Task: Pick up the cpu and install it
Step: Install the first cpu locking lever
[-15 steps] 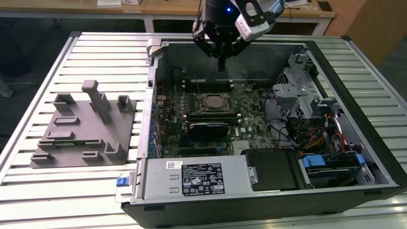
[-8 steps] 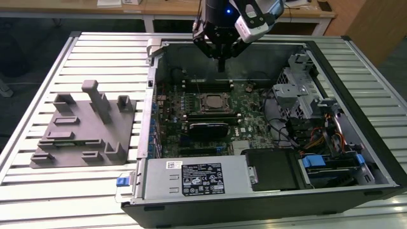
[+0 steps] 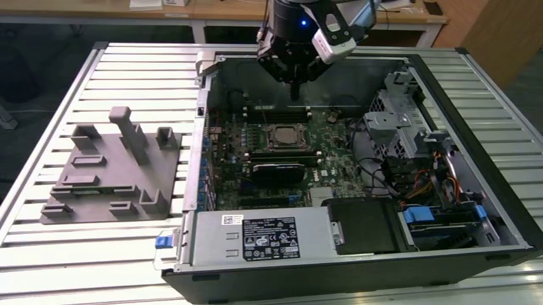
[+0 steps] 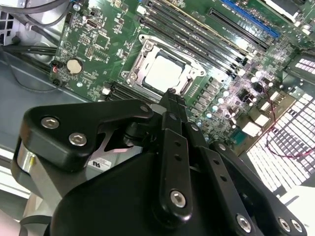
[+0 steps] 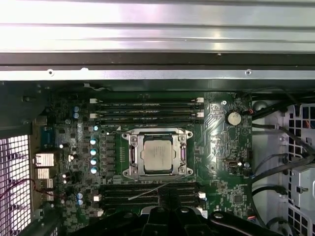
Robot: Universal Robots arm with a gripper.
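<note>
– Hand (image 3: 294, 95), item one: how do we enter it?
– Fingers together, nothing between them. It hangs over the far part of the board (image 3: 331, 152) inside the open case (image 3: 339, 270).
– Item two, cpu (image 5: 157, 153)?
– In the socket (image 5: 129, 156), pale top up, edges square to the frame in both wrist views. The hand is apart from it, not touching.
– Item three, fixture (image 3: 102, 178)?
– Grey, on the desk (image 3: 127, 63), at the exterior view's left of the case, well apart from the hand.
– Handling note?
– We judge closing the socket lever to be the step in hand. Done well, the chip lies flat with no corner riding up. The hand stays clear of the memory slots (image 5: 147, 104) beside the socket, with no sideways push on the chip.
</note>
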